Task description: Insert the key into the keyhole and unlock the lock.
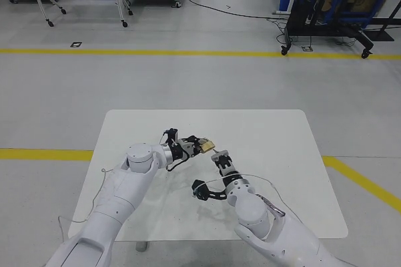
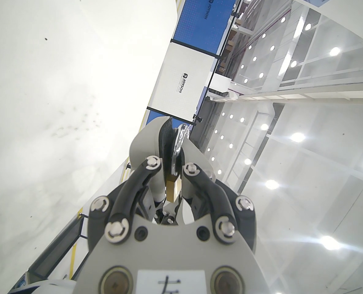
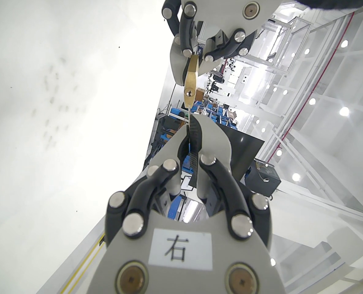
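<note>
Now the insertion step is in hand: the left gripper [image 2: 175, 145] is clamped on the brass padlock [image 3: 190, 77], its keyhole [image 3: 189, 94] facing the right gripper [image 3: 188, 123], which pinches the key [image 3: 188, 110], blade tip just short of the slot. Next, I judge, a straight aligned push, then a turn.

The lock [image 3: 190, 77] is a little brass padlock with a silver shackle [image 2: 179, 140]. It's pinched in the left gripper [image 2: 172, 151] jaws, up off the counter [image 1: 280, 133], with the keyhole [image 3: 189, 93] end sticking out. The key [image 3: 188, 114] is thin and edge-on in the right gripper [image 3: 190, 126] jaws. Its tip is right at the keyhole end, can't tell if it's in.
</note>
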Robot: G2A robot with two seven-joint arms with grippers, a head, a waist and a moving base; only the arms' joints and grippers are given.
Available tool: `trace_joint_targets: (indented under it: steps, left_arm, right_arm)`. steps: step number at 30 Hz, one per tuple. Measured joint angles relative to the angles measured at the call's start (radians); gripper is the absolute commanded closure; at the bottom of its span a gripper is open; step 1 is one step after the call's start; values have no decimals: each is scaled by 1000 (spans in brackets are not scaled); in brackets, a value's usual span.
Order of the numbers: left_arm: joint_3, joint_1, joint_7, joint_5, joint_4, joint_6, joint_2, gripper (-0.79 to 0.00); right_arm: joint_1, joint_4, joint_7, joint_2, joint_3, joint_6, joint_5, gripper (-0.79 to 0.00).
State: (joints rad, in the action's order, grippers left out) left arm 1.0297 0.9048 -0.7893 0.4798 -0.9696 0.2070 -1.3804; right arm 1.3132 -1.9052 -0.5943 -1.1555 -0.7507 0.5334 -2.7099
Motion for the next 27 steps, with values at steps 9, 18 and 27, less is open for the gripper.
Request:
trace_joint_targets:
  steps: [9,18,27]
  left_arm:
    - [-4,-2,5,-3,1,1,-1,0]
    - [-10,-4,5,-7,2,-1,-2,0]
    - [-9,-2,-3,-5,0,-5,-2,0]
  right_arm:
    - [10,2,33,-10,-12,21,-17,0]
    - [8,1,33,-25,-17,43,-34,0]
    - [-15,17,33,-46,-21,78,-16,0]
